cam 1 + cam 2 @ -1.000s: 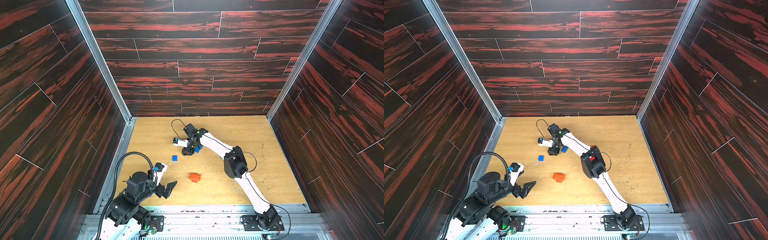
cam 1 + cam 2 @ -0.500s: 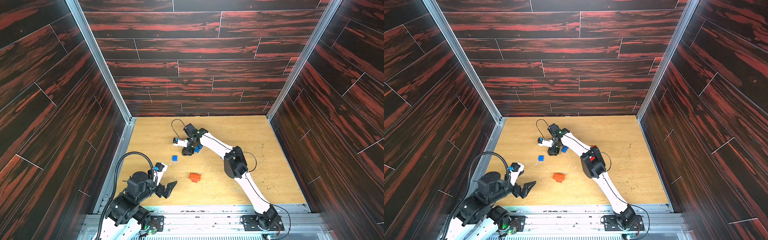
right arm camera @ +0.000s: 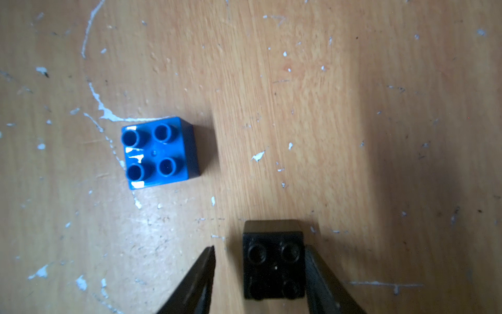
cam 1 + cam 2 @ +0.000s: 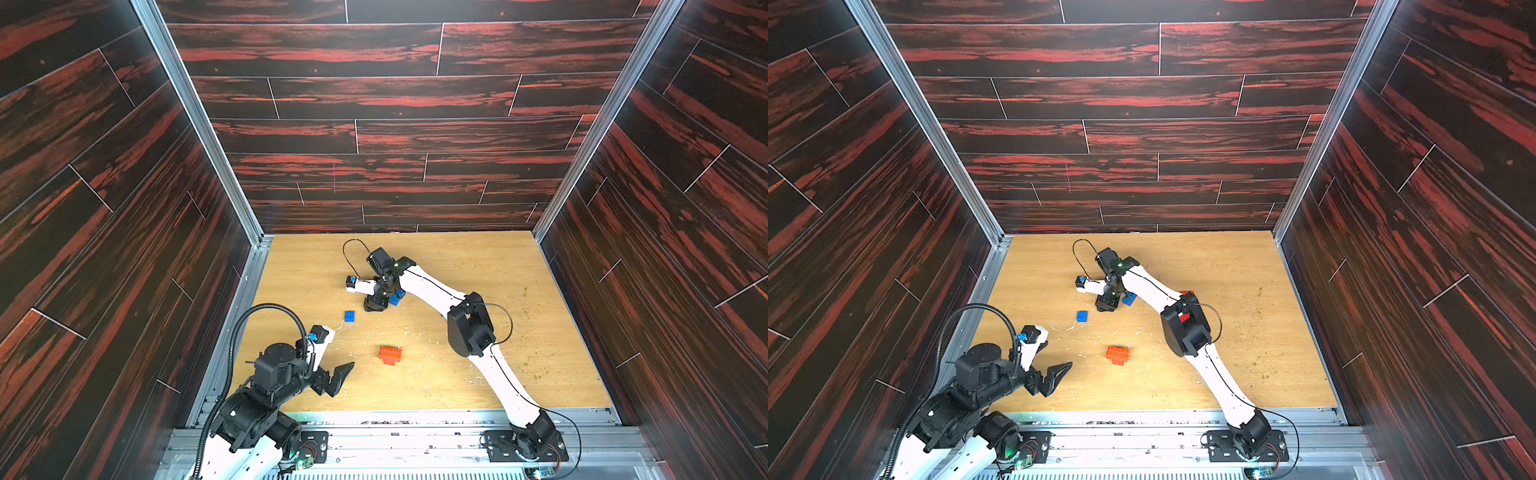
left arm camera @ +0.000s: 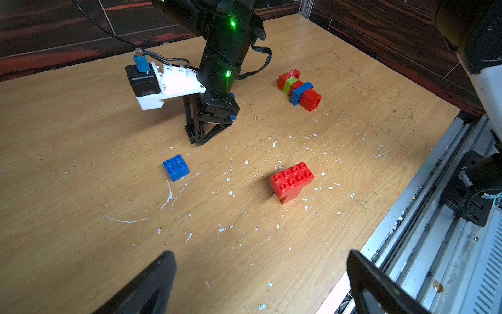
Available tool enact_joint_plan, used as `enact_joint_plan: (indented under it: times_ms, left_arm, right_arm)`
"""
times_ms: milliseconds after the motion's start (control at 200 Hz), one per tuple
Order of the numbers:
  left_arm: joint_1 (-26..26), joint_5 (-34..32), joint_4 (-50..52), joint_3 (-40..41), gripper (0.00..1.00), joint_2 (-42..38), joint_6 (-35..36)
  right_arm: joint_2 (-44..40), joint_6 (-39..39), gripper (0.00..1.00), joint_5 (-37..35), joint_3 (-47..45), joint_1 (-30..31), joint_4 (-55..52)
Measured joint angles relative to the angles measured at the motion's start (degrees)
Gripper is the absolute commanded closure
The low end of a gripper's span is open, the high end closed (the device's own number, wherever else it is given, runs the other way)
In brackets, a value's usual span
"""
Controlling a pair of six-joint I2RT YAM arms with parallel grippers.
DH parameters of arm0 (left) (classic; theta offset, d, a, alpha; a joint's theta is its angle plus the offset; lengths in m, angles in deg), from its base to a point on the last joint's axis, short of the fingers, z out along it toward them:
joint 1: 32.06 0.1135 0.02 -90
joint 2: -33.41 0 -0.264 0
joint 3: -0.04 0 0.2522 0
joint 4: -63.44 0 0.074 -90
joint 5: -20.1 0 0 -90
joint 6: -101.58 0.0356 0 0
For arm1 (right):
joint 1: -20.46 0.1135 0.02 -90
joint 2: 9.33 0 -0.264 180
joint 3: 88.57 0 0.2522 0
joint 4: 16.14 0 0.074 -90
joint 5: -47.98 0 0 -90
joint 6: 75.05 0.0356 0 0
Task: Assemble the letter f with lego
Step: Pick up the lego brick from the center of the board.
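Note:
My right gripper (image 3: 259, 248) points down at the table, open around a black square lego brick (image 3: 273, 263). One finger touches the brick's side and a gap shows at the other. A blue square brick (image 3: 160, 152) lies apart from it on the wood, also seen in both top views (image 4: 349, 316) (image 4: 1082, 316). A red oblong stack (image 5: 292, 179) sits nearer the front. A joined row of red, lime and blue bricks (image 5: 298, 89) lies on its side behind my right arm. My left gripper (image 5: 260, 255) hovers open and empty at the front left.
Another blue brick (image 4: 396, 297) lies right beside my right gripper (image 4: 375, 305). White flecks and scratches cover the wooden table (image 4: 478, 374). Dark wood-pattern walls close in three sides, and a metal rail (image 5: 423, 217) runs along the front edge.

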Motion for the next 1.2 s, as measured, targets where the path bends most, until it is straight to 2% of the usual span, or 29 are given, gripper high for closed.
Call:
enact_joint_plan:
  times_ms: [180,311,471,757,962,1198]
  left_arm:
    - [0.0,0.0,0.0,0.0,0.0,0.0,0.0]
    - [0.0,0.0,0.0,0.0,0.0,0.0,0.0]
    - [0.0,0.0,0.0,0.0,0.0,0.0,0.0]
    - [0.0,0.0,0.0,0.0,0.0,0.0,0.0]
    - [0.0,0.02,0.0,0.0,0.0,0.0,0.0]
    - [0.0,0.04,0.0,0.0,0.0,0.0,0.0]
  right_arm:
    - [0.31,0.0,0.47,0.02,-0.31,0.0,0.0]
    - [0.31,0.15,0.58,0.2,-0.33,0.0,0.15]
    - [0.31,0.72,0.66,0.52,-0.33,0.0,0.22]
    - [-0.26,1.29,0.68,0.52,-1.42,0.0,0.63]
    - [-5.09,2.38,0.68,0.28,-7.98,0.0,0.35]
    - [-17.66,4.96,0.68,0.09,-21.99,0.07,3.43]
